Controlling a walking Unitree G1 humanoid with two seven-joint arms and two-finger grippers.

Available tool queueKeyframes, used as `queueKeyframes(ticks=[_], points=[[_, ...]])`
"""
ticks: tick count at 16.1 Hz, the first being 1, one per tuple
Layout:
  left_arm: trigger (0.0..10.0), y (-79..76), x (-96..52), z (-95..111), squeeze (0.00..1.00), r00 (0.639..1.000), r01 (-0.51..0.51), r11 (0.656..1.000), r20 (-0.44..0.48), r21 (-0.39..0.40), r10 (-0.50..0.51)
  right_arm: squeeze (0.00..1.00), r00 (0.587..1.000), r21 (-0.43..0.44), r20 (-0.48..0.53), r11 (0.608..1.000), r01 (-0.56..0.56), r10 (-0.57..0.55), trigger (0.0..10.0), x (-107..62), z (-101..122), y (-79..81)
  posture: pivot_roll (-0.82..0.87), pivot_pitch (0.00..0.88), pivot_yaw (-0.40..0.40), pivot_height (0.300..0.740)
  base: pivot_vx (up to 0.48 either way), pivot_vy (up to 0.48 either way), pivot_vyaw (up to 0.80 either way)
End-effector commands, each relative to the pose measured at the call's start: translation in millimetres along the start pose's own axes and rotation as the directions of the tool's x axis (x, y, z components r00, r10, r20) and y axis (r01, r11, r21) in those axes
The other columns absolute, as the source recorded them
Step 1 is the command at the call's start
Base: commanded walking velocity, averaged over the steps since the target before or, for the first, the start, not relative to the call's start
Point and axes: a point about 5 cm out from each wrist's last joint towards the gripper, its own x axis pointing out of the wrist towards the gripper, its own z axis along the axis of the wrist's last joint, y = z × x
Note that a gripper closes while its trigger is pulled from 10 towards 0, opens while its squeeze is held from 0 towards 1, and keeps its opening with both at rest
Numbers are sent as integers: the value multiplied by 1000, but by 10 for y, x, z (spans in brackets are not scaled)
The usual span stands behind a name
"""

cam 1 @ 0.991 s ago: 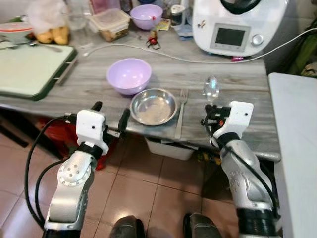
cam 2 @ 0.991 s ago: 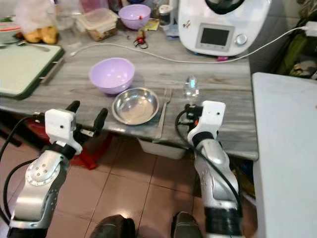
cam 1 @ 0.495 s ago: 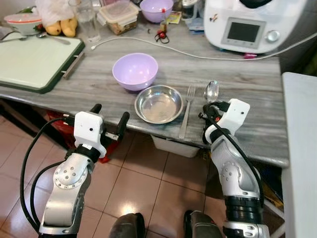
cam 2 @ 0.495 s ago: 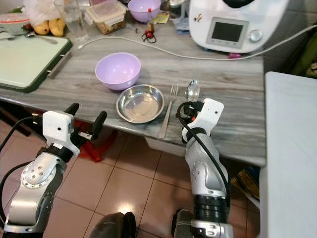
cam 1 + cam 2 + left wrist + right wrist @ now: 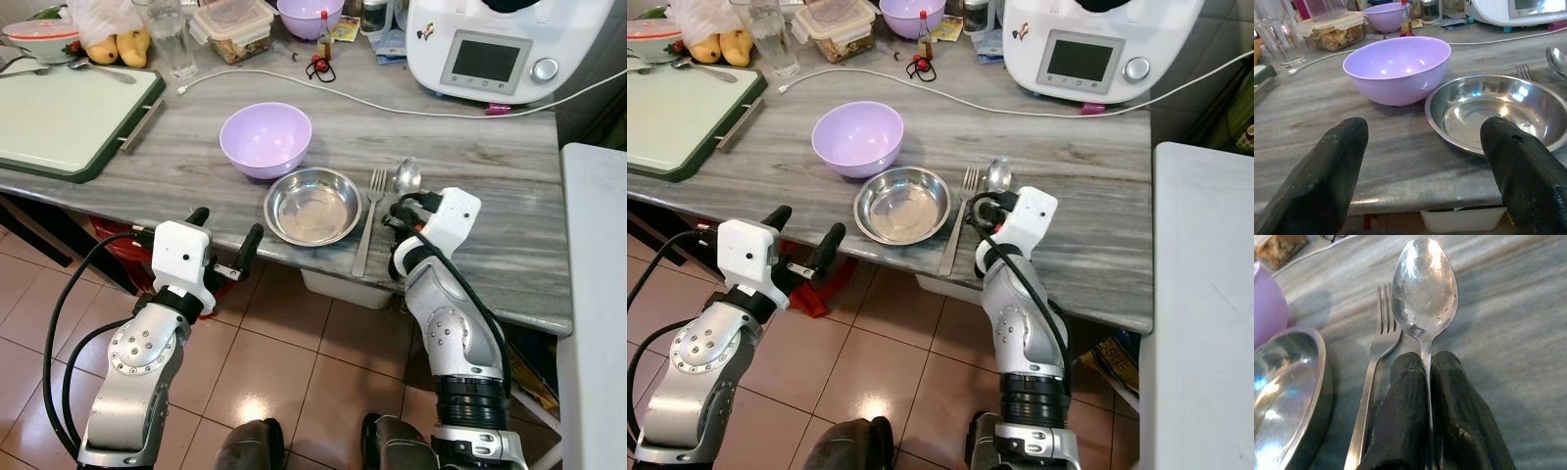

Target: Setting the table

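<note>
On the grey marbled counter (image 5: 460, 147), a place setting is taking shape near the front edge. Behind it a purple bowl (image 5: 265, 139) is sitting, and touching its near side is the steel dish (image 5: 313, 206), shallow and empty. Just to the dish's right, the fork (image 5: 367, 217) is lying flat with its tines pointing away from the robot and its handle reaching toward the counter's edge.

Beside the fork, on the far side from the dish, the right gripper (image 5: 1426, 396) is pinching the spoon (image 5: 1424, 289) by its handle, both black fingers (image 5: 1403, 411) pressed together on the thin neck just below the bowl end. The spoon's long axis is running roughly parallel to the fork, bowl end facing up and pointing away from the robot, close above or on the counter; I cannot tell whether it is touching.

By my judgement the spoon is going to handle as light, rigid and slick: polished metal with a narrow stem that could twist or slide between the pads. Holding it at the neck is keeping the bowl end steady, though a looser pinch would let it roll.

At the counter's front edge, the left gripper (image 5: 1420, 176) is hovering with its fingers spread wide, holding nothing, facing the two bowls.
</note>
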Motion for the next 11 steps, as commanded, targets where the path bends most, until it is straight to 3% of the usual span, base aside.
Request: queueKeyframes(ticks=[1,5,9,10,11], points=[[10000,3,-32,15,0,1000,5,1000,-5,8,-5,0,994,-7,-105,1000,27,-28,10000,-41,-211,-40,38,204,84,740,0,0,0],[10000,-12,-25,8,0,1000,9,1000,-9,3,-9,0,983,-54,-154,994,90,-98,10000,-89,-280,-183,32,204,83,740,0,0,0],[10000,-26,-8,7,0,1000,16,1000,-8,0,-16,0,981,-62,-147,991,120,-128,10000,-77,-262,-230,31,199,86,740,0,0,0],[10000,-25,-4,7,0,1000,16,1000,-8,0,-16,788,982,-59,-143,991,119,-126,10000,-73,-247,-223,31,197,86,740,0,0,0],[10000,-23,-1,8,0,1000,16,1000,-8,0,-16,1000,982,-58,-138,991,122,-129,10000,-70,-234,-221,32,196,86,740,0,0,0]])
